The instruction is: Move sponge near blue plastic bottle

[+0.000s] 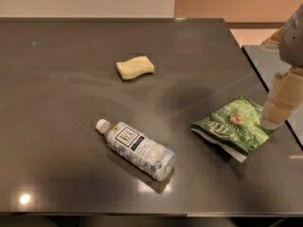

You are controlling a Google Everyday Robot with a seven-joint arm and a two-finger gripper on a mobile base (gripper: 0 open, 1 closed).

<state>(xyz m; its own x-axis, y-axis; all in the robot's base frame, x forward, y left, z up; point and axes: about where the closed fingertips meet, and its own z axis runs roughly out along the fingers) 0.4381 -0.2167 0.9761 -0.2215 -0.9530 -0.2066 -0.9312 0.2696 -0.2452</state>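
Observation:
The sponge [135, 67], a small pale yellow block with wavy edges, lies on the dark grey table [57, 89] toward the back middle. The blue plastic bottle [136, 149], clear bluish with a white cap and a white-and-blue label, lies on its side near the front middle, cap pointing left. My gripper [279, 108] hangs at the right edge of the view, above the right end of the green snack bag, far from the sponge and holding nothing that I can see.
A green crinkly snack bag [232, 128] lies at the right, between the gripper and the bottle. The table's right edge [265, 86] runs diagonally past the gripper, with another surface beyond it.

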